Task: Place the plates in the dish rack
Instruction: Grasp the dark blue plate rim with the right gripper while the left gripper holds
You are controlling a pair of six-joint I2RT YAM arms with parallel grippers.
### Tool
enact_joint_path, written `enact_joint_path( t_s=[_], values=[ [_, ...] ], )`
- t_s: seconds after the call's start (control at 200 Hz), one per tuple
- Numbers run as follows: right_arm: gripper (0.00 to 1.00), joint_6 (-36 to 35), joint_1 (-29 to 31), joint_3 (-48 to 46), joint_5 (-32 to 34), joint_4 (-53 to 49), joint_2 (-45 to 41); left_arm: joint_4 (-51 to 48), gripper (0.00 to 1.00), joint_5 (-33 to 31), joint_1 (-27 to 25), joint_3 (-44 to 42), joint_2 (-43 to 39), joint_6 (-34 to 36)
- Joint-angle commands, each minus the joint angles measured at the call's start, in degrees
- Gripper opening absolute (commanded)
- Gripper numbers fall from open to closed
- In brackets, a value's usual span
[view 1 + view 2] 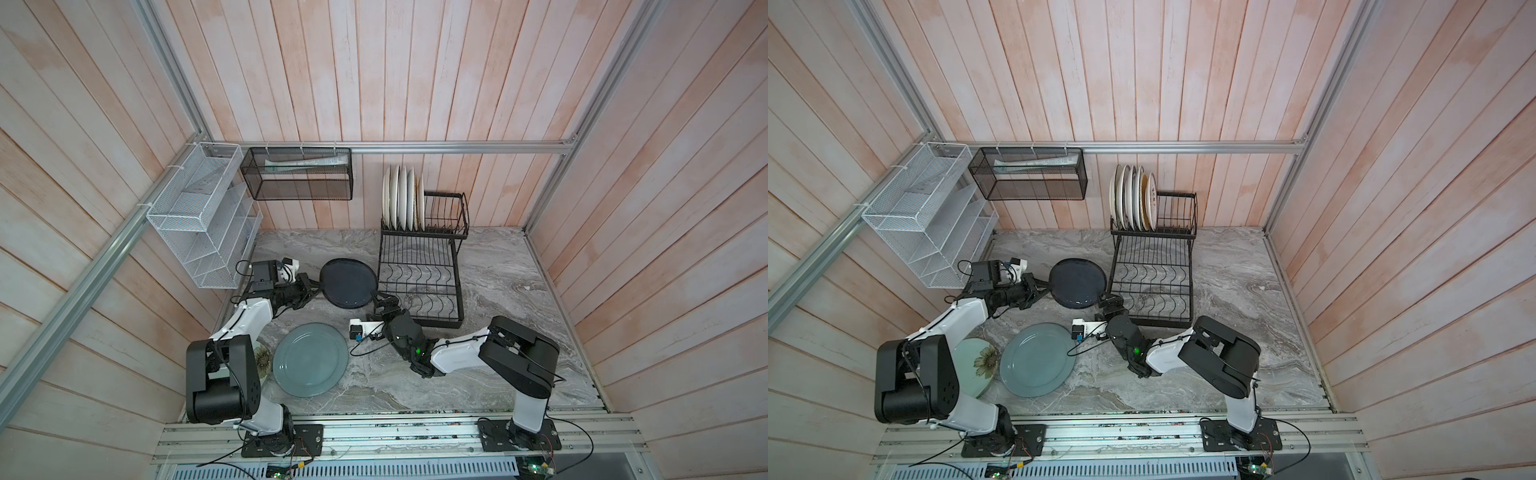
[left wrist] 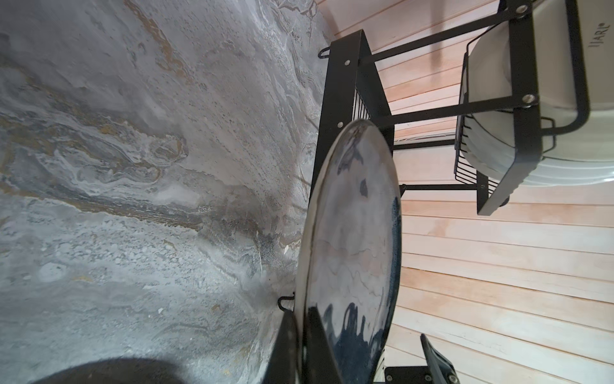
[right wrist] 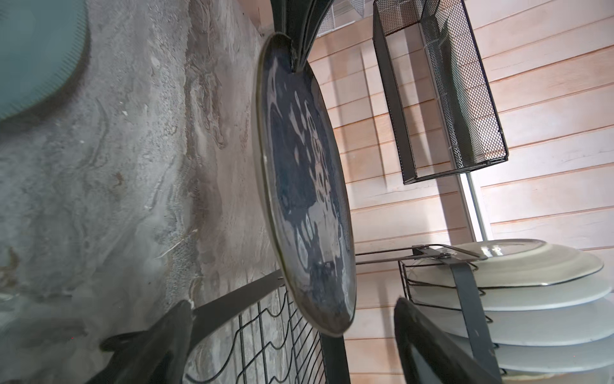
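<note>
Black is the colour of the plate now in work: this black plate [image 1: 348, 289] hangs a little above the marble table [image 1: 498, 291], just beside the low, flat tier of the dish rack [image 1: 422, 235]. The left gripper [image 1: 316, 286] is clenched on its rim, on the side away from the rack. In the left wrist view its fingers [image 2: 285, 349] pinch the edge from both faces. The right gripper [image 1: 380, 300] waits at the opposite edge with its jaws wide apart. In the right wrist view the rim lies between its fingertips [image 3: 166, 332], but neither seems to touch it, so this gripper grasps nothing.

To my eye, the step in hand is a passing of the plate from the left arm to the right one, which is nearer to the rack. Several white plates [image 1: 401, 199] stand on edge in the upper tier [image 1: 444, 193], and free slots remain beside them. A grey-blue plate [image 1: 309, 359] and a pale green plate [image 1: 978, 361] with a flower lie flat on the table, not yet loaded.

The next move probably calls for the right jaws to close squarely on the rim, and firmly, before the left ones let go, because a glossy plate may slip or swing. After that the plate must be turned on edge and lowered between the wires without striking the frame, which is very near.
</note>
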Motion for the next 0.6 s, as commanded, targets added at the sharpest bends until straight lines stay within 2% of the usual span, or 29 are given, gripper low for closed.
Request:
enact_joint_path(
  t_s=[0.0, 0.25, 0.395, 0.595],
  values=[
    [0.93, -4.0, 0.2, 2.5, 2.3, 2.8, 2.1, 2.6, 0.00, 3.3, -0.4, 0.9, -2.8, 0.6],
    [0.86, -5.6, -0.2, 6.6, 2.4, 2.2, 5.5, 1.4, 0.00, 3.1, -0.9, 1.3, -3.3, 0.7],
    [0.78, -6.3, -0.3, 8.6, 3.1, 2.1, 6.9, 0.0, 0.00, 2.8, -1.0, 1.9, -3.7, 1.3],
    [0.73, -7.3, -0.3, 10.1, 3.1, 2.0, 7.7, -0.8, 0.00, 2.7, -1.1, 2.0, -4.0, 1.5]
  ],
)
